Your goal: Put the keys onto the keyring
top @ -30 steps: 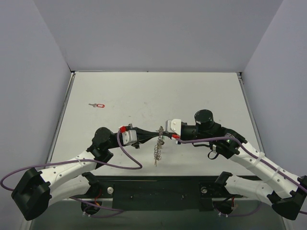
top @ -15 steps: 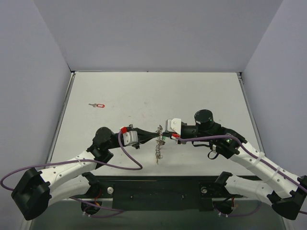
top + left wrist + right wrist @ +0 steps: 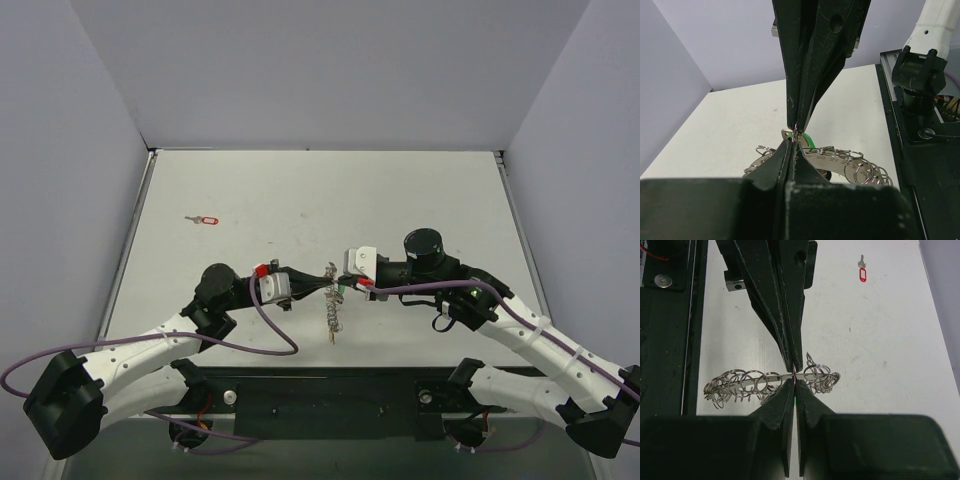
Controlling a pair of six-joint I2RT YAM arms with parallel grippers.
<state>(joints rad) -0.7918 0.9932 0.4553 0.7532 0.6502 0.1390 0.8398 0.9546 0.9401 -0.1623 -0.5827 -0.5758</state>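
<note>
The keyring [image 3: 331, 312], a flat silvery band edged with many small split rings, hangs between my two grippers well above the table. My left gripper [image 3: 325, 284] is shut on one small ring at the keyring's top edge [image 3: 850, 162]. My right gripper [image 3: 344, 287] meets it tip to tip and is shut on the green key, whose green head [image 3: 811, 139] shows beside its fingertips. In the right wrist view the keyring [image 3: 740, 382] lies edge-on across my shut right gripper [image 3: 795, 382]. The red key [image 3: 205, 220] lies alone on the table at the far left and also shows in the right wrist view [image 3: 863, 274].
The white table [image 3: 400, 200] is walled on the left, back and right. A black rail [image 3: 330, 395] with the arm bases runs along the near edge. Purple cables loop beside both arms.
Both grippers have stayed tip to tip and in place. The hanging keyring has swung slightly right and sits at about the same height.
</note>
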